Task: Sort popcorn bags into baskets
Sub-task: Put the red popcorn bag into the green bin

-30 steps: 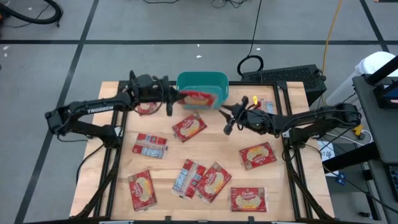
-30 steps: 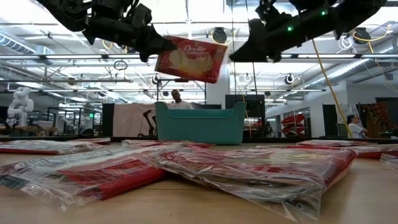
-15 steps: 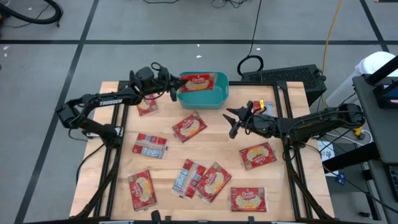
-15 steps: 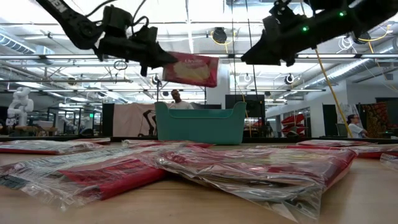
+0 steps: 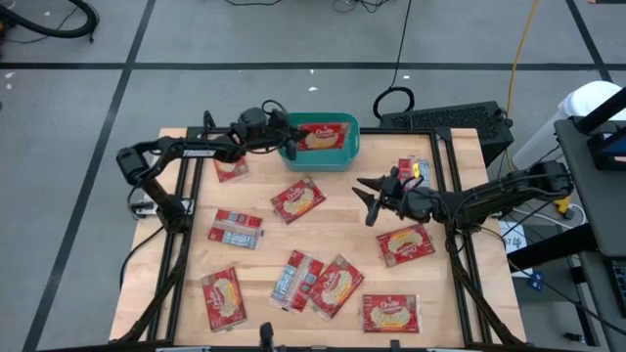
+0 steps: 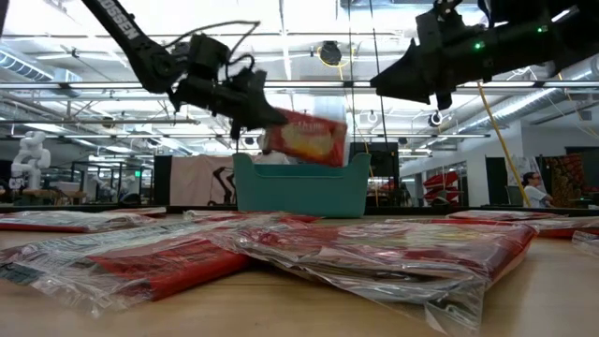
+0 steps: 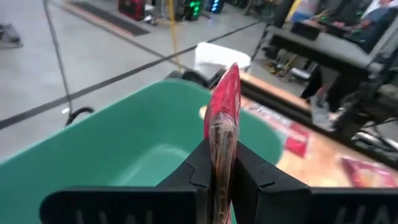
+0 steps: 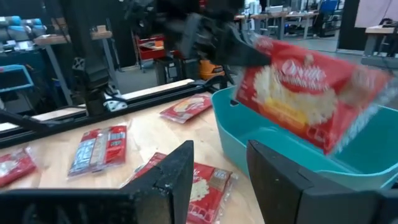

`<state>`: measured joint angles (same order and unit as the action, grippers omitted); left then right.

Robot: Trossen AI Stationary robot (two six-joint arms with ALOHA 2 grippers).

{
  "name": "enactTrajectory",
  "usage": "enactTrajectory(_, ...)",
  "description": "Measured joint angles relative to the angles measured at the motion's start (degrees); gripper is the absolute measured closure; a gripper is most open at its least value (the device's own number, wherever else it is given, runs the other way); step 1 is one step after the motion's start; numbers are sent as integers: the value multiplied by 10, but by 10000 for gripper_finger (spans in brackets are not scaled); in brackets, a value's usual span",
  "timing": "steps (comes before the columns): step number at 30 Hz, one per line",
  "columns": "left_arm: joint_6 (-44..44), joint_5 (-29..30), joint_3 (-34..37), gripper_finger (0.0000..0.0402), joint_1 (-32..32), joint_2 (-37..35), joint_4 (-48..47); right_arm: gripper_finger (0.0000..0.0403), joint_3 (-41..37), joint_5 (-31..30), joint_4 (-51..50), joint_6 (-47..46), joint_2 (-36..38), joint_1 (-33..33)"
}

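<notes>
Popcorn bag (image 6: 305,138), pinched by its edge in the left gripper (image 5: 285,143) above the teal basket (image 5: 344,156) at upper centre, looks light and floppy; right gripper (image 5: 371,198) parted, empty.

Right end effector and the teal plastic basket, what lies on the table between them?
In the high view, only bare wooden tabletop lies between the right end effector and the teal plastic basket.

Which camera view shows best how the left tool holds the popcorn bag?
The left wrist view: its two fingers pinch the popcorn bag edge-on above the green basket. The right wrist view shows the bag's printed face, the low view its tilt over the basket, and the high view its place above it.
</notes>
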<state>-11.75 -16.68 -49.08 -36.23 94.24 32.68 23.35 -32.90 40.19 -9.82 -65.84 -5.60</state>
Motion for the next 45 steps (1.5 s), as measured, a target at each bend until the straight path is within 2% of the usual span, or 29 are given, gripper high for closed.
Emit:
enactTrajectory(6,12,62,0,363,0,10,-21,264,0,0,-1,6,0,-14)
enactTrajectory(15,71,74,-1,361,11,10,-57,264,0,-1,-1,11,0,-14)
enactTrajectory(22,81,84,-1,360,14,16,-55,264,0,-1,-1,11,0,-14)
enactTrajectory(27,51,93,-1,360,16,29,-47,264,0,-1,-1,11,0,-14)
enactTrajectory(45,84,106,-1,358,19,31,-58,264,0,-1,-1,15,0,-14)
